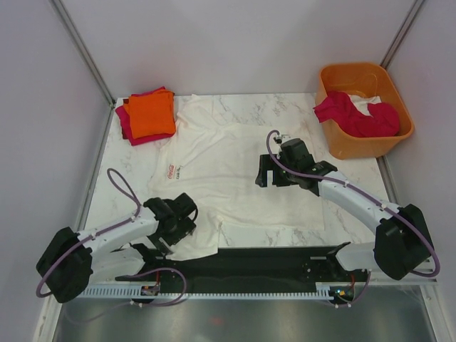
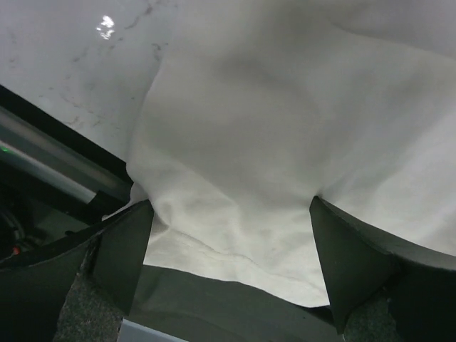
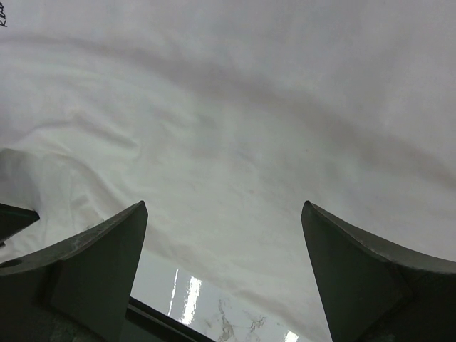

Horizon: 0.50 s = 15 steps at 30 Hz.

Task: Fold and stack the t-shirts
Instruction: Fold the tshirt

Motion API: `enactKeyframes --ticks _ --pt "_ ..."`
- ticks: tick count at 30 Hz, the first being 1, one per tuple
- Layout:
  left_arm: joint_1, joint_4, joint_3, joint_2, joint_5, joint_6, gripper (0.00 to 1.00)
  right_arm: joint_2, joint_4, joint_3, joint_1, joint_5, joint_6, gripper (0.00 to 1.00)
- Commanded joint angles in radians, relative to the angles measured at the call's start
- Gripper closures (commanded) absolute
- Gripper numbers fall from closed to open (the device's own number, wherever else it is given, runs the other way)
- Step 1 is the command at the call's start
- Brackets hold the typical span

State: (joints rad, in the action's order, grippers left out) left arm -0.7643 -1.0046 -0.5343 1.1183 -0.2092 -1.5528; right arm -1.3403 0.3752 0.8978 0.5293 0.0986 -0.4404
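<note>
1. White cloth t-shirt with a small red logo [image 1: 235,171]: lies spread across the marble-patterned tabletop [image 1: 285,107], near-left corner rumpled by the front edge
2. Folded orange t-shirt [image 1: 151,114]: rests on a folded magenta-red t-shirt [image 1: 127,122] at the far-left corner, just beside the white one
3. Rigid orange plastic tub [image 1: 363,146]: stands far right, holds a crumpled magenta-red t-shirt [image 1: 356,115] and white cloth [image 1: 367,105]
4. Left gripper [image 2: 228,263]: jaws wide over the rumpled hem, gripping nothing
5. Right gripper [image 3: 224,263]: jaws wide above the shirt's right half, holding nothing
</note>
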Motion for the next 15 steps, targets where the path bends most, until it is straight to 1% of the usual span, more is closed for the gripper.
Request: enactKeyframes --ticks 1,2,5,6,7,8,9,10,11,13,15 --pt "-0.001 0.106 0.059 -0.046 0.083 0.030 0.00 0.003 -0.005 0.024 -0.002 -0.020 0.014 0.02" --pt "-0.001 0.104 0.072 -0.054 0.090 0.036 0.00 0.001 -0.007 0.023 -0.002 -0.022 0.015 0.02" --pt "-0.007 0.083 0.095 -0.113 0.080 0.031 0.07 -0.003 -0.005 0.029 -0.003 -0.034 0.019 0.02" --pt "-0.007 0.083 0.106 -0.130 0.076 0.030 0.15 -0.005 -0.005 0.030 -0.005 -0.037 0.019 0.02" --pt "-0.007 0.083 0.108 -0.158 0.061 0.027 0.21 -0.007 -0.004 0.035 -0.003 -0.037 0.019 0.02" --pt "-0.007 0.081 0.111 -0.166 0.053 0.020 0.31 -0.013 -0.005 0.038 -0.006 -0.043 0.019 0.02" --pt "-0.007 0.081 0.112 -0.170 0.047 0.020 0.44 -0.014 -0.004 0.039 -0.008 -0.046 0.019 0.02" --pt "-0.007 0.083 0.109 -0.169 0.036 0.022 0.52 -0.016 -0.002 0.042 -0.008 -0.051 0.020 0.02" --pt "-0.007 0.081 0.106 -0.166 0.030 0.026 0.65 -0.016 -0.002 0.043 -0.006 -0.068 0.019 0.02" --pt "-0.009 0.083 0.091 -0.153 0.031 0.034 0.70 -0.014 -0.001 0.035 -0.008 -0.092 0.020 0.02" --pt "-0.010 0.083 0.073 -0.147 0.033 0.054 0.70 -0.013 0.001 0.021 -0.008 -0.141 0.014 0.02"
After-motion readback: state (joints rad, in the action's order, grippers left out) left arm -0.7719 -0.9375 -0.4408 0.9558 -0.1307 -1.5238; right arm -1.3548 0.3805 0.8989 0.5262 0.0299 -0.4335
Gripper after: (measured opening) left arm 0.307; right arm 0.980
